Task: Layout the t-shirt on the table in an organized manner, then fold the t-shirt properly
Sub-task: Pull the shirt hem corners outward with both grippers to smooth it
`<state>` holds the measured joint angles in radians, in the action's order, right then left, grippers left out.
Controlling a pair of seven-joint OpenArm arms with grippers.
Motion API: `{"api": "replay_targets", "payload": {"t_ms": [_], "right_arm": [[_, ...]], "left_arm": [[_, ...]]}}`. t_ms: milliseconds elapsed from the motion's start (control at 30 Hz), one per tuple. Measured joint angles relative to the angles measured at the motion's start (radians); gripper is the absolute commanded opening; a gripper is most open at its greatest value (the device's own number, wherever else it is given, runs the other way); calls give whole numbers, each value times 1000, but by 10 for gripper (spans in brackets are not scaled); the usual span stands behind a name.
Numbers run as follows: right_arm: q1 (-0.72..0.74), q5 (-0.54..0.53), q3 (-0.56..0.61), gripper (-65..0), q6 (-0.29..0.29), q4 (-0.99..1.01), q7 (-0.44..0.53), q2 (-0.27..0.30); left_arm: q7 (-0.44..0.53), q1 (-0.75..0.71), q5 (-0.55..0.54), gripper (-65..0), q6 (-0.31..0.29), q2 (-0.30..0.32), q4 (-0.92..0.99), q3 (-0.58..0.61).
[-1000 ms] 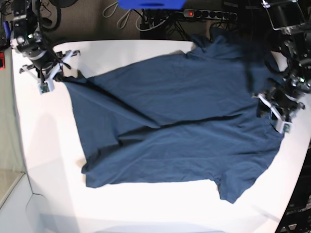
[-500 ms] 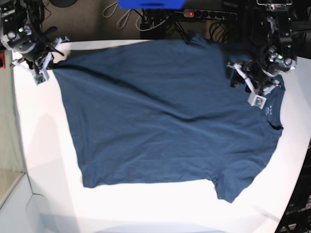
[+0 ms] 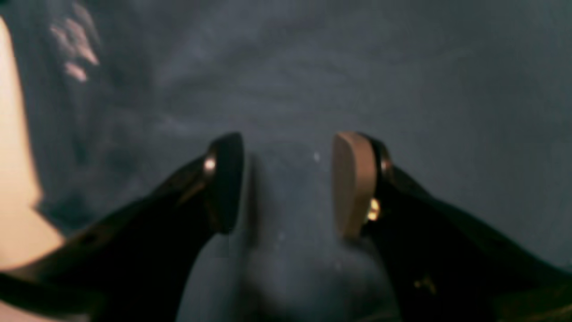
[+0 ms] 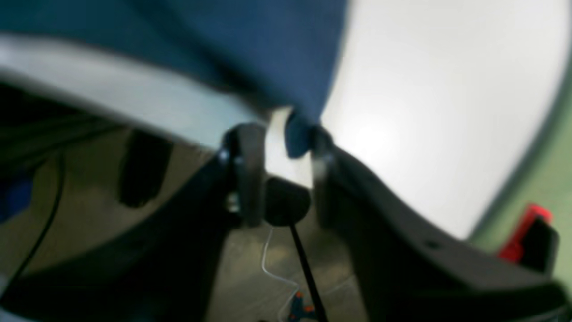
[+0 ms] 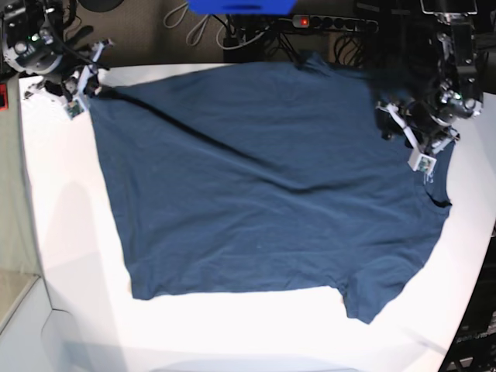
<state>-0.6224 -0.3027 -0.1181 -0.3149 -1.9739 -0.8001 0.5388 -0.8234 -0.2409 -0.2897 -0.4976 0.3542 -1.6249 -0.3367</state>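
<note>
The dark navy t-shirt (image 5: 263, 186) lies spread nearly flat on the white table (image 5: 70, 256), neck toward the right and hem toward the left. My right gripper (image 5: 77, 97) is at the shirt's far left hem corner. In the right wrist view, which is blurred, the gripper (image 4: 286, 152) stands open with the tip of the shirt's corner (image 4: 297, 134) between its fingers. My left gripper (image 5: 418, 147) hovers over the shoulder area beside the neck. In the left wrist view it (image 3: 288, 183) is open, with the t-shirt (image 3: 402, 89) cloth under and between the jaws.
Beyond the table's far edge are a power strip (image 5: 325, 22), cables and a blue object (image 5: 240, 6). The far left hem corner lies close to that edge. The shirt's right edge curves inward near the neck. A red object (image 4: 527, 232) sits off the table by the right arm.
Both arms moved toward the far edge, drawing the folded-over upper part of the shirt out flat. The right gripper, shut a moment ago, now has its jaws apart. The left jaws look unchanged.
</note>
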Motion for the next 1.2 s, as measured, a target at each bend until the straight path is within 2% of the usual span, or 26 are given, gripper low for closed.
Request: {"api": "replay_targets", "payload": {"t_ms": [133,267,367,467,600,667,733,833,867,967,1033,1067,1200], "right_arm": [[-2,-9,-69,-359,0,-23,11,-27],[13,2,-224,-358,-2,-24,9,-80],[104,6,-267,-358,-3,-20,-15,-97],[237,-8,-259,-358,-3,-19,7,-96],[445,-1,-112,-361,-8,39,-5,-107],[578,-12,-25,-394,-14,119,-10,-130],[723,-9,49,-473,-8,229,2,-159],[882,-2,98,-626,-5,445,15,-220],[940,7,111,-650,-3,544,2,-235],[1107,0,170,-650,-3,822,7,-263],[1211,-3,204,-650,0,991,84,-277],[1250,4,222,-650,0,1072,135,-286],[1312,8,327,-650,0,1265,277,-309]], "left_arm": [[-10,1,-11,-338,-3,-17,-111,-43],[-4,10,-10,-338,-3,-45,-170,-117],[-18,86,3,-338,-2,-68,-144,-166],[-8,184,0,-338,-3,-73,-68,-187],[-9,270,-3,-338,2,-85,31,-184],[-9,332,14,-338,18,-97,110,-186],[-6,394,3,-339,9,-105,175,-182],[5,453,2,-354,13,-105,267,-181],[3,472,12,-385,16,-103,305,-183],[-17,537,111,-529,17,-105,395,-184],[10,578,134,-625,6,-106,426,-185],[16,596,158,-650,13,-107,444,-185],[7,595,221,-641,17,-125,480,-185]]}}
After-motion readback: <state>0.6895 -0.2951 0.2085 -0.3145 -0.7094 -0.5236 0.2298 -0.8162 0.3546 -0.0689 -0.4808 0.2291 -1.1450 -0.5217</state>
